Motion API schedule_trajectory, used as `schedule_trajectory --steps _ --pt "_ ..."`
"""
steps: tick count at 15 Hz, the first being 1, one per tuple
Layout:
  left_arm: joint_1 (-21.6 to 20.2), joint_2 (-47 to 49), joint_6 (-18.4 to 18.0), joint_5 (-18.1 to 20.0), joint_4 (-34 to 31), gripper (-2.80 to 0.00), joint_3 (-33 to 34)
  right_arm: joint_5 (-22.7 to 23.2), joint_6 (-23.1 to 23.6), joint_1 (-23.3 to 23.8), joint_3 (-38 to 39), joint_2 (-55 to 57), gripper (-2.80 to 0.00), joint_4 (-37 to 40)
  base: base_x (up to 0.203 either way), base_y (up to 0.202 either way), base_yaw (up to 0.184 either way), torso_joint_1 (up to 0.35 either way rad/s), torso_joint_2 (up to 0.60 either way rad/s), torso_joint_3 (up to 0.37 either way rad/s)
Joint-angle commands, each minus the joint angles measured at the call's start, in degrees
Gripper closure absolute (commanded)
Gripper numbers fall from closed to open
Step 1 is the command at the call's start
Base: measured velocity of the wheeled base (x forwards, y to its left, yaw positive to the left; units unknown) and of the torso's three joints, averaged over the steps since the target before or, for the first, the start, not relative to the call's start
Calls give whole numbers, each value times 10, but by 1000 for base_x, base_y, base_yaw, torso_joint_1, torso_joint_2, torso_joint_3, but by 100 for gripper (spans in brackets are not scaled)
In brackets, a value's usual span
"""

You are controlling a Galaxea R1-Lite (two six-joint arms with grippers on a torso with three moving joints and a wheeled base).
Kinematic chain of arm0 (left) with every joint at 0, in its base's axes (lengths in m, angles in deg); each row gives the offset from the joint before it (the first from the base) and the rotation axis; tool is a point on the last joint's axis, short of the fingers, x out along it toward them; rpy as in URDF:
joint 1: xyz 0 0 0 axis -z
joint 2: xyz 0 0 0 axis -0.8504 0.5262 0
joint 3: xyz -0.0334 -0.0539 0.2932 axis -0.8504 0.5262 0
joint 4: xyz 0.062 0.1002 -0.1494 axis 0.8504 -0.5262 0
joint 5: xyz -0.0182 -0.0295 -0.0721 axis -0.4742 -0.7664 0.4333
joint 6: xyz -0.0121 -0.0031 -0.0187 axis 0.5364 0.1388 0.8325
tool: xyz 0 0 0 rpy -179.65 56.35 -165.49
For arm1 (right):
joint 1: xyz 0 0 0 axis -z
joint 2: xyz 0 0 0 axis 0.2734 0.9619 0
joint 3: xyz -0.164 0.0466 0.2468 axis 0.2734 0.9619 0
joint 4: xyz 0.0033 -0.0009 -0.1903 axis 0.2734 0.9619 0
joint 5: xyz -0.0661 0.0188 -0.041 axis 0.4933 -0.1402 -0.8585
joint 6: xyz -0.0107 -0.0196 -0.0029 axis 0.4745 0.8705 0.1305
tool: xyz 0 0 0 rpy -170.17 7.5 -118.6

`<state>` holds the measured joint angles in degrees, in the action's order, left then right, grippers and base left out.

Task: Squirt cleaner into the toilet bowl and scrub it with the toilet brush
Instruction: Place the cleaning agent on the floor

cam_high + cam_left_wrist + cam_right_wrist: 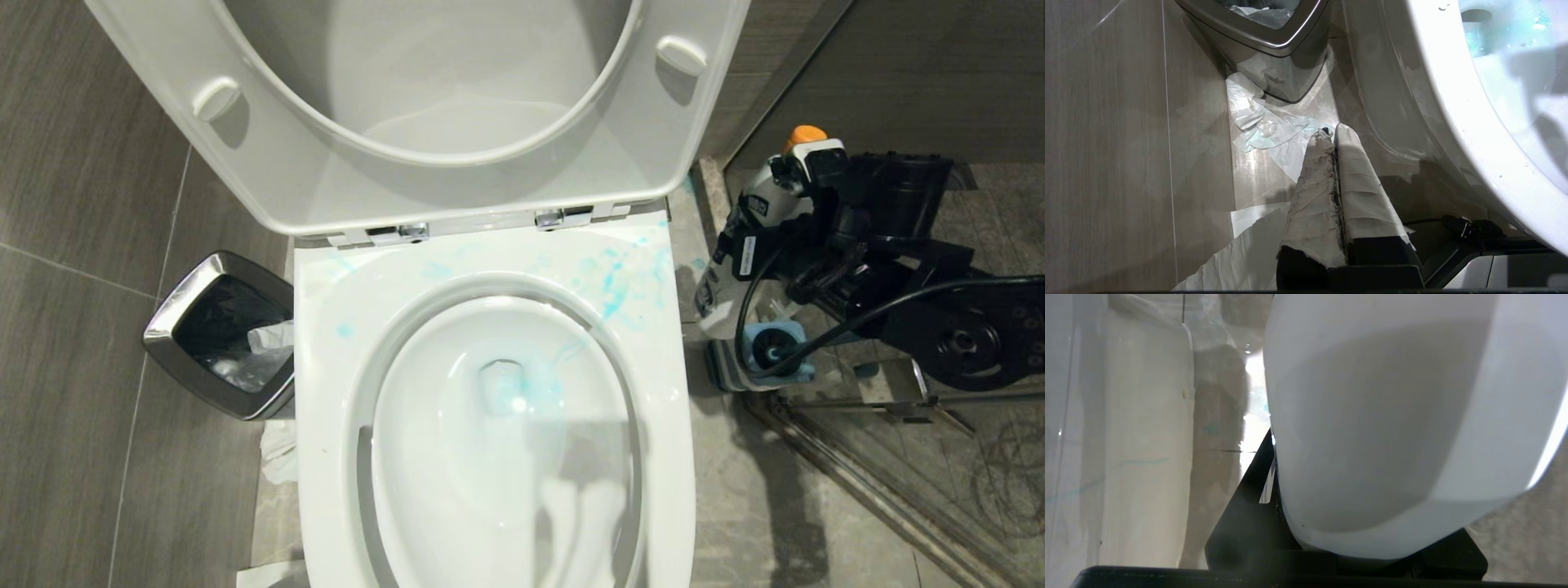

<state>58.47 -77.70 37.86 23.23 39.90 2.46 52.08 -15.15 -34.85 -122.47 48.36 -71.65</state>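
The white toilet bowl [326, 367] fills the middle of the head view with its seat and lid [269, 163] raised. Blue-teal liquid [611, 282] is splashed on the back right of the rim and tints the water. To the right of the toilet, my right gripper [788, 204] is shut on the cleaner [767, 202], orange cap [804, 135] uppermost. The bottle's white body [1372, 437] fills the right wrist view. My left gripper [1331, 132] hangs shut and empty above the floor left of the toilet. The toilet brush does not show clearly.
A steel-rimmed waste bin [184, 306] stands left of the toilet, with crumpled paper [1274, 134] on the floor beside it. A light-blue holder [771, 347] sits on the floor under my right arm. A glass door rail [865, 482] runs along the right.
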Motion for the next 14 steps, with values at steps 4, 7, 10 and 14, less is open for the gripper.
schedule_trajectory --steps 4,7,10,14 --pt "0 1 0 0 0 0 0 0 26 -1 30 89 0 -167 0 0 0 0 0 0" --pt "0 1 0 0 0 0 0 1 63 -1 33 130 0 -246 0 0 0 0 0 0" --pt "0 1 0 0 0 0 0 3 74 -1 22 159 0 -278 0 0 0 0 0 0" --pt "0 1 0 0 0 0 0 3 80 -1 -5 206 0 -320 0 0 0 0 0 0"
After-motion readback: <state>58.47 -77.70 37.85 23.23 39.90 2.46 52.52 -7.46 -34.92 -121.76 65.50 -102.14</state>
